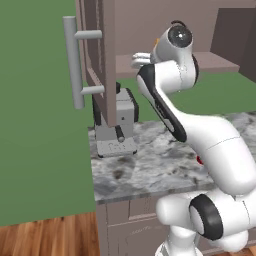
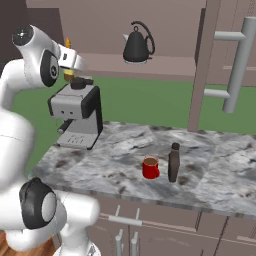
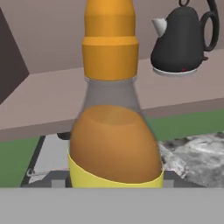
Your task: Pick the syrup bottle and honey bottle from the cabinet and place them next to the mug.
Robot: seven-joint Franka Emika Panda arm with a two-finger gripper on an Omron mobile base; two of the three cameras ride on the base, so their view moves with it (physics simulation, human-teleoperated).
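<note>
The honey bottle [image 3: 111, 148], amber with an orange nozzle and a yellow label, hangs upright in the air in front of the cabinet shelf [image 2: 165, 65]. My gripper [image 2: 70, 61] is shut on it, up at the left above the coffee machine [image 2: 77, 115]. Its nozzle [image 2: 67, 43] pokes up above the hand. In the left base view the gripper [image 1: 142, 59] reaches toward the open cabinet. The dark brown syrup bottle [image 2: 173, 162] stands on the counter just right of the red mug [image 2: 150, 167].
A black kettle [image 2: 137, 45] sits on the cabinet shelf to the right of my hand. The open cabinet door [image 1: 100, 55] with its grey bar handle [image 1: 74, 62] juts out over the counter's left end. The marble counter [image 2: 115, 155] has free room around the mug.
</note>
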